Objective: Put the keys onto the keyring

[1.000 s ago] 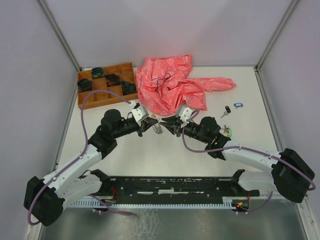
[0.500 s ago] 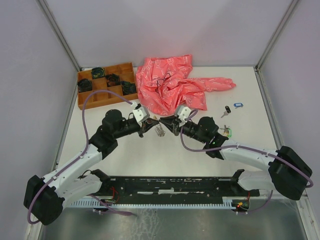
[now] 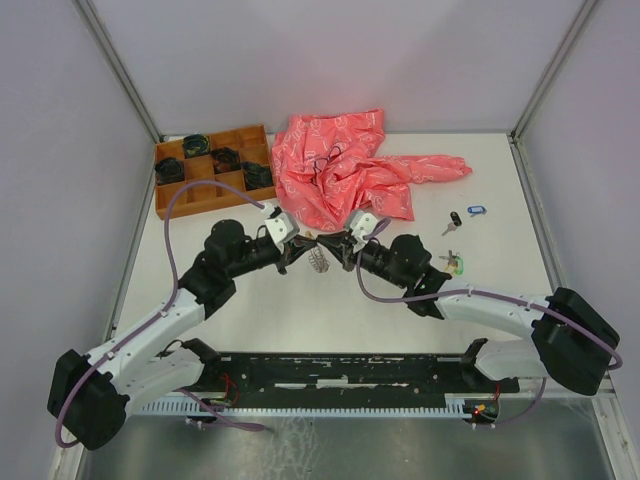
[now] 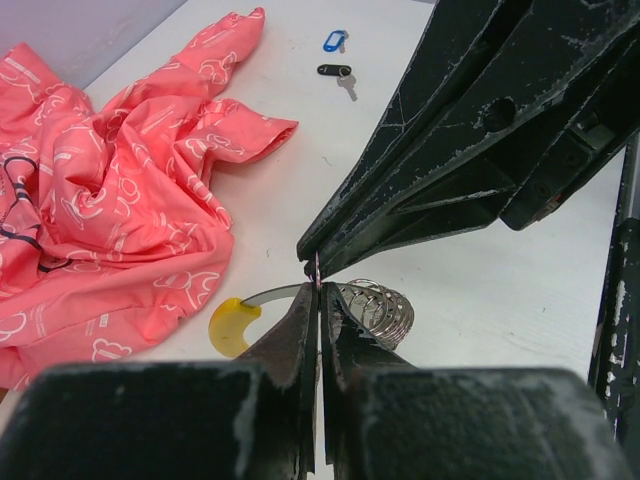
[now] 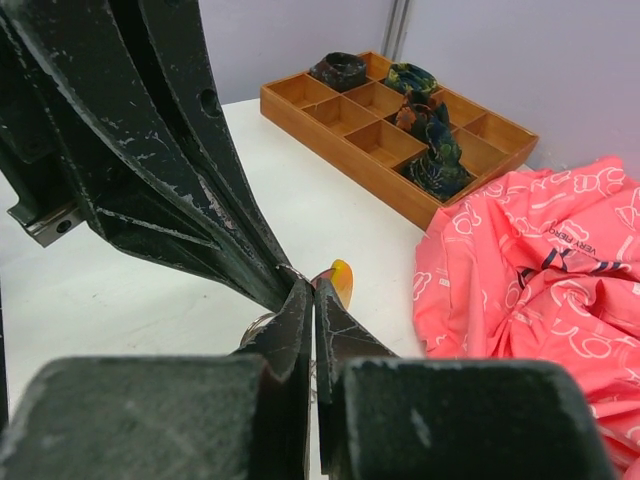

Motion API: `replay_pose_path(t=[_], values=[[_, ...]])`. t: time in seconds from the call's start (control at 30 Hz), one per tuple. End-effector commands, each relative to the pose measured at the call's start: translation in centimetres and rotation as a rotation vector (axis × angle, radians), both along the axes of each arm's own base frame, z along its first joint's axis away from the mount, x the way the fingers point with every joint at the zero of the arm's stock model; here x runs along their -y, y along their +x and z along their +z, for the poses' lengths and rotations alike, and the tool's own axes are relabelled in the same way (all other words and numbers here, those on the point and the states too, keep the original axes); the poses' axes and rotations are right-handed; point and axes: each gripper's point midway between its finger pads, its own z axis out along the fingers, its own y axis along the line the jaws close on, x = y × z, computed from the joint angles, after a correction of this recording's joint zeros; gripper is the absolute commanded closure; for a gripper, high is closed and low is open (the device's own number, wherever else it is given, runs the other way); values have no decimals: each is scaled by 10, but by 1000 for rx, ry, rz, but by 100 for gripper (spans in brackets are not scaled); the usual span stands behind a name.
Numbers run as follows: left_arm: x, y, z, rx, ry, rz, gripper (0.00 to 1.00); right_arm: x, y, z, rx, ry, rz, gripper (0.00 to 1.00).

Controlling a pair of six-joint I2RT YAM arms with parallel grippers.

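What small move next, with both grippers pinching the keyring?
Probably ease the right gripper away from the left gripper to open a gap in the keyring: both are shut on its wire, tip to tip, and the keys lie loose aside.

Three keys show on the desk [image 3: 300, 300]: a blue-tagged key [image 3: 476, 210], a black-tagged key [image 3: 455, 219] and a green-tagged key [image 3: 457, 264]. There is one keyring [image 4: 375, 305], one pink cloth [image 3: 340, 170] and one wooden tray [image 3: 200, 197] holding four dark coiled bundles [image 3: 225, 157]. Two hands are in view, the left hand [image 3: 303, 243] and the right hand [image 3: 333, 243].
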Motion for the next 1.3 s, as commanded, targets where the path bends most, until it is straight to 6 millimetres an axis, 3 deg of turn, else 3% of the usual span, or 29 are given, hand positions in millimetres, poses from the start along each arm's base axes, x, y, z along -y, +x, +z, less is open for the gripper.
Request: replay_pose_path(t=[0.0, 0.27, 0.47, 0.67, 0.83, 1.03, 1.27], values=[[11, -10, 31, 47, -97, -53, 97, 8, 18, 24, 19, 52, -110, 99], [4, -11, 36, 70, -110, -24, 93, 5, 0, 53, -55, 157, 76, 99], [-9, -16, 42, 148, -102, 10, 84, 9, -14, 76, -91, 236, 285, 99], [-12, -20, 44, 182, -106, 6, 73, 8, -19, 75, -68, 186, 333, 99], [-5, -22, 42, 160, -112, -32, 57, 10, -20, 66, -27, 93, 335, 99], [-9, -11, 44, 157, -116, 33, 54, 13, -16, 55, 14, 19, 268, 99], [0, -13, 42, 121, -120, -16, 55, 9, -13, 52, 51, -13, 204, 99]])
